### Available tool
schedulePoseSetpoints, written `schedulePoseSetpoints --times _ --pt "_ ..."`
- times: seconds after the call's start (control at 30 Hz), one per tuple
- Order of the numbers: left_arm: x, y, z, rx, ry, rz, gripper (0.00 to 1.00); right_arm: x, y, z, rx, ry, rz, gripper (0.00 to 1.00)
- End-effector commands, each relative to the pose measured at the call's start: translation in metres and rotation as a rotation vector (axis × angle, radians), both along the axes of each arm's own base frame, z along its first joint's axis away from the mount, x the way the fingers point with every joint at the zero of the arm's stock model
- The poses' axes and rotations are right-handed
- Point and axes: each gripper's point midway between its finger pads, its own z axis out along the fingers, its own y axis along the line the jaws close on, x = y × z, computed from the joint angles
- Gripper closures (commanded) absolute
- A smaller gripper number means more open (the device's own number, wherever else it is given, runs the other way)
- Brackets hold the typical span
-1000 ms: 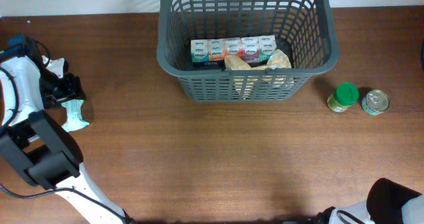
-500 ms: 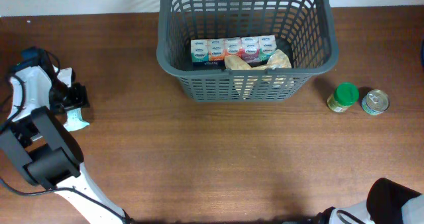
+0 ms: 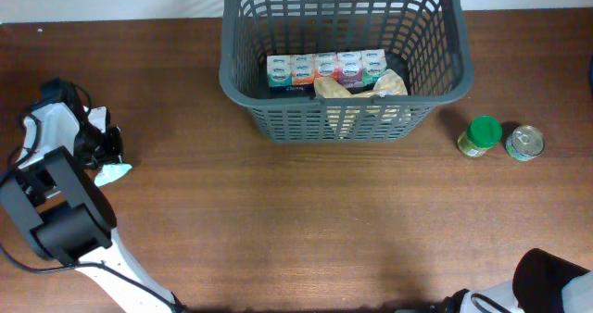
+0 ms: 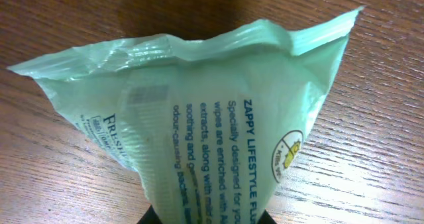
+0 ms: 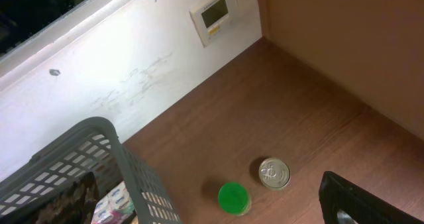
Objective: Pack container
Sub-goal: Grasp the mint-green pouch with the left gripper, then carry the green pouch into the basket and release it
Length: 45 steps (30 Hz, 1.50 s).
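Grey plastic lattice makes up the container (image 3: 278,118), which stands at the far middle of the bench (image 3: 306,220), partly filled: a row of small cartons (image 3: 324,68) lies on its floor with two crinkly tan bags (image 3: 357,87) just nearer. It looks stiff and light for its bulk, with slotted walls that should not fold. If it needs shifting, the thick rim is the place to grip, though it is probably best packed from above where it stands. Well to the left, the left pincer (image 4: 207,216) is clamped on one end of a pale green wipes pouch (image 4: 199,118), which still rests on the wood, as far as the wrist view shows. That pouch is soft and slick, likely to sag or slip. A green-lidded jar (image 3: 480,135) and a tin can (image 3: 524,143) sit right of the container, just beside each other. Of the right pincer (image 5: 358,199) only a dark edge shows, but it is wide open
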Motion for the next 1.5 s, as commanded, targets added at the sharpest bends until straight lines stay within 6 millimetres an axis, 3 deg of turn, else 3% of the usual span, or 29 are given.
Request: schedulePoseSetpoints --times 0.0,0.1,0.13,0.2,0.3,0.37,0.47,0.53,0.6,0.67,0.77,0.9,1.0,1.3,1.47 --pt "0.013 -0.006 0.021 -0.035 -0.049 -0.009 0.98 0.000 -0.004 0.000 0.003 -0.003 -0.016 0.01" --pt "0.046 -0.010 0.070 -0.035 -0.169 -0.038 0.98 0.000 -0.004 0.000 0.003 -0.003 -0.016 0.01" --pt "0.059 -0.013 0.095 -0.027 -0.221 -0.055 0.98 0.000 -0.004 0.000 0.003 -0.003 -0.016 0.01" --pt "0.097 -0.032 0.190 0.021 -0.422 -0.131 0.98 0.000 -0.004 0.000 0.003 -0.003 -0.016 0.01" --pt "0.120 -0.067 0.272 0.038 -0.623 -0.226 0.98 0.000 -0.004 0.000 0.003 -0.003 -0.016 0.01" --pt "0.130 -0.102 0.318 0.030 -0.749 -0.319 0.98 0.000 -0.004 0.000 0.003 -0.003 -0.016 0.01" --pt "0.132 -0.173 0.374 0.021 -0.903 -0.582 0.98 0.000 -0.004 0.000 0.003 -0.003 -0.016 0.01" --pt "0.127 -0.224 0.397 0.043 -0.968 -0.782 0.98 0.000 -0.004 0.000 0.003 -0.003 -0.016 0.01" --pt "0.118 -0.278 0.406 0.084 -1.004 -1.016 0.98 0.000 -0.004 0.000 0.003 -0.003 -0.016 0.01" --pt "0.109 -0.318 0.404 0.120 -1.010 -1.218 0.98 0.000 -0.004 0.000 0.003 -0.003 -0.016 0.01" --pt "0.097 -0.376 0.385 0.181 -0.972 -1.487 0.98 0.000 -0.004 0.000 0.003 -0.003 -0.016 0.01" --pt "0.091 -0.430 0.345 0.221 -0.898 -1.756 0.98 0.000 -0.004 0.000 0.003 -0.003 -0.016 0.01" --pt "0.093 -0.456 0.304 0.190 -0.824 -1.870 0.98 0.000 -0.004 0.000 0.003 -0.003 -0.016 0.01" --pt "0.104 -0.466 0.171 -0.015 -0.506 -1.847 0.98 0.000 -0.004 0.000 0.003 -0.003 -0.016 0.01" --pt "0.093 -0.460 0.136 -0.092 -0.373 -1.811 0.98 0.000 -0.004 0.000 0.003 -0.003 -0.016 0.01"
